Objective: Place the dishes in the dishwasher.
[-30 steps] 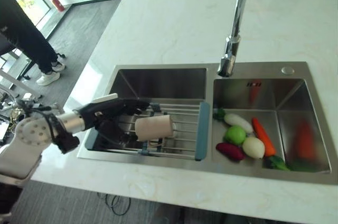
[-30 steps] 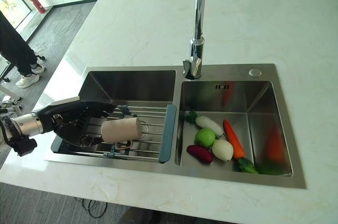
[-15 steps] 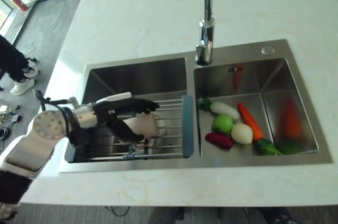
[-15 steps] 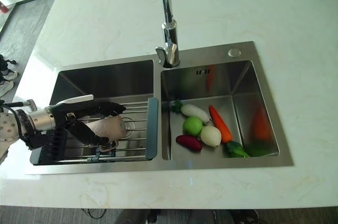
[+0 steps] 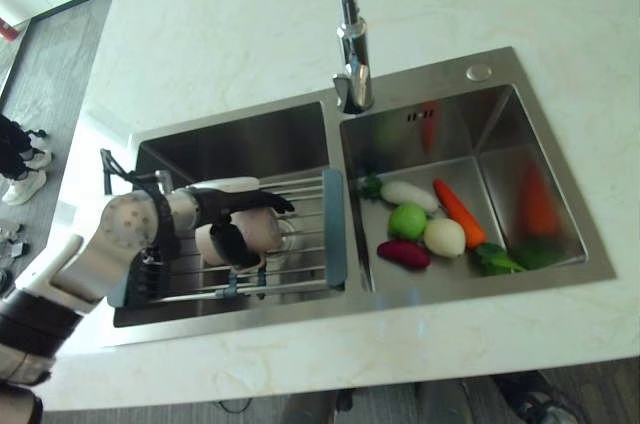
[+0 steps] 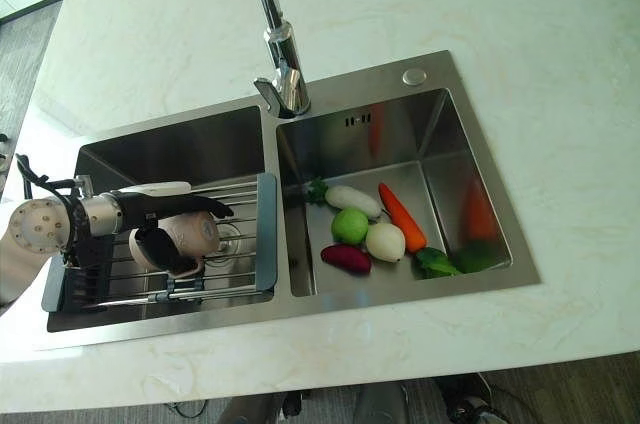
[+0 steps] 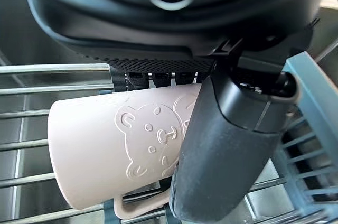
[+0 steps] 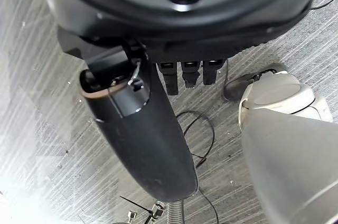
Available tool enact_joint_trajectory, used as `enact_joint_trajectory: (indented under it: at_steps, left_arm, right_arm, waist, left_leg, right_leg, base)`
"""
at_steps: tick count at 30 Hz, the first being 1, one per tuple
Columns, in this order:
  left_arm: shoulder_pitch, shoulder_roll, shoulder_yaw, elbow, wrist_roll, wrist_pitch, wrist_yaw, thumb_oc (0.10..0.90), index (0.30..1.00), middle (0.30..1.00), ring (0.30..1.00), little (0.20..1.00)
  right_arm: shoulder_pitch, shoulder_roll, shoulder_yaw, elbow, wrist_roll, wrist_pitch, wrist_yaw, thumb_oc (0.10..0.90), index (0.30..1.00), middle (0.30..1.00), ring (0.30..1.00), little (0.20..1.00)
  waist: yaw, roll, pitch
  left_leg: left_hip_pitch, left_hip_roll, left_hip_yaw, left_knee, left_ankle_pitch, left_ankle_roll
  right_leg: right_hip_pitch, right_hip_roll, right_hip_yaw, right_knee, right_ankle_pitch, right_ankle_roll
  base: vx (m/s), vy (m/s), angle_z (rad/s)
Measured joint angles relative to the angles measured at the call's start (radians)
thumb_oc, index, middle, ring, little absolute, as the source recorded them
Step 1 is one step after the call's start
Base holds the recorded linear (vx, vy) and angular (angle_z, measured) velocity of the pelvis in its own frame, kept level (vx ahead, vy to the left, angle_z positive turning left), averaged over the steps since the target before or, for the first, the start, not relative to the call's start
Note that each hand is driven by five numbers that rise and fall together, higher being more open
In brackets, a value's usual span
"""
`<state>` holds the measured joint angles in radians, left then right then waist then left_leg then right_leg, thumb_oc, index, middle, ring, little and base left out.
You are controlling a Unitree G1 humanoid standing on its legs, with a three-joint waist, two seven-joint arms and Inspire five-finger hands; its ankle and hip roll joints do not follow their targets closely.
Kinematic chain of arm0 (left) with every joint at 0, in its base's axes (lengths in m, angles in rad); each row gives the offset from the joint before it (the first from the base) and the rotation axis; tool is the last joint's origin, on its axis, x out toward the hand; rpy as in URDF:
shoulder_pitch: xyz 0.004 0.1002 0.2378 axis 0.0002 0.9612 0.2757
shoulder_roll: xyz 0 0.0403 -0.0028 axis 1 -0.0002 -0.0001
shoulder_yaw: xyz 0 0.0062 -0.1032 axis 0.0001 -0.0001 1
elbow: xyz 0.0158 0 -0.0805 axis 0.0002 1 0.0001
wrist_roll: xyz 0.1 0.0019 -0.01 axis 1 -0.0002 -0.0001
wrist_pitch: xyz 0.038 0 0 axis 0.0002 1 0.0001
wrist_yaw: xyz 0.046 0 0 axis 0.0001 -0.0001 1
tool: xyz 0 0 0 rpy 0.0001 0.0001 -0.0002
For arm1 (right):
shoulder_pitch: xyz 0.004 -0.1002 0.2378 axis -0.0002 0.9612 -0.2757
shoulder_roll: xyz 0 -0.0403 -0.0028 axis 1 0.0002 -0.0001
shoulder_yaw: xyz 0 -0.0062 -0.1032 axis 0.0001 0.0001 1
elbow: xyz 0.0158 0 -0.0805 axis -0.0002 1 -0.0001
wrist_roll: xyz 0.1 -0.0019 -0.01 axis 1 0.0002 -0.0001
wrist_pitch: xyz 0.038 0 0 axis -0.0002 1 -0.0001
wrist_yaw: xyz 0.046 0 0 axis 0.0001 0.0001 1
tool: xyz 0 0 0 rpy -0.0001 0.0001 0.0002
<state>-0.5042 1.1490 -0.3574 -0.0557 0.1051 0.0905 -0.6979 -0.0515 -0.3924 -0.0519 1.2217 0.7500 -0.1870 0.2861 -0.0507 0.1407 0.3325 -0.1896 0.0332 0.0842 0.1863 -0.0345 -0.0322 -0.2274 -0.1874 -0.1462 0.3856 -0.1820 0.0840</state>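
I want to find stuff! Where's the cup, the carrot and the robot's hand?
cup (image 7: 105, 150): left wrist view, its embossed side.
carrot (image 5: 458, 213): left eye view, middle of its orange body.
left hand (image 6: 160, 240): right eye view, fingers open over the cup.

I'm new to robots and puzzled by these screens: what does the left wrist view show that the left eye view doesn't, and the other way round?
Left wrist view alone: the embossed bear face on the pale pink mug, seen close beside the dark thumb.

Left eye view alone: the chrome tap, the white marble counter, and the right basin's toy vegetables: orange carrot, green apple, white onion, purple sweet potato.

Both: the left hand with its fingers and thumb open on either side of the pale pink mug, lying sideways on the wire sink rack.
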Motion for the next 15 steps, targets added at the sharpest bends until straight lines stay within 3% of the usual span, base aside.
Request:
enact_joint_trajectory:
  at_steps: [9,10,11,15]
  left_arm:
    - [-0.028,-0.002,-0.001,-0.007,0.040,0.020,-0.065,0.800,0.900,0.900,0.900,0.900]
    - [-0.031,-0.004,-0.001,-0.007,0.045,0.019,-0.071,0.566,0.549,0.549,0.549,0.549]
    - [-0.034,-0.007,-0.001,-0.007,0.064,0.009,-0.075,0.400,0.300,0.300,0.300,0.300]
    - [-0.059,-0.025,-0.004,0.026,0.086,-0.049,-0.074,0.400,0.300,0.300,0.300,0.300]
  right_arm:
    - [-0.005,0.000,0.001,-0.002,0.000,0.000,0.000,0.800,0.900,0.900,0.900,0.900]
    - [-0.007,0.000,0.001,-0.004,0.000,0.000,0.000,0.800,0.900,0.900,0.900,0.900]
    - [-0.008,-0.001,0.002,-0.012,0.001,0.000,0.000,0.800,0.900,0.900,0.900,0.900]
    - [-0.015,-0.002,0.007,-0.041,0.001,-0.003,0.001,0.800,0.900,0.900,0.900,0.900]
  waist:
    - [0.002,0.000,0.002]
    - [0.002,0.001,0.003]
    - [0.002,0.003,0.004]
    - [0.004,0.008,0.007]
  left_leg:
    - [-0.002,0.000,0.004,0.000,0.001,0.001]
    - [-0.002,0.000,0.004,0.000,0.001,0.001]
    - [-0.002,0.000,0.002,0.000,0.001,0.001]
    - [-0.003,0.001,-0.008,0.000,0.002,0.000]
  right_leg:
    - [0.002,-0.001,-0.002,0.000,0.003,0.001]
    - [0.003,-0.001,-0.003,-0.001,0.004,0.001]
    - [0.005,-0.001,-0.005,-0.001,0.004,0.001]
    - [0.010,0.001,-0.013,-0.003,0.004,0.000]
  base:
    - [0.00,-0.001,0.00]
    - [0.00,0.000,0.00]
    - [-0.01,0.000,0.04]
    - [0.00,-0.022,0.06]
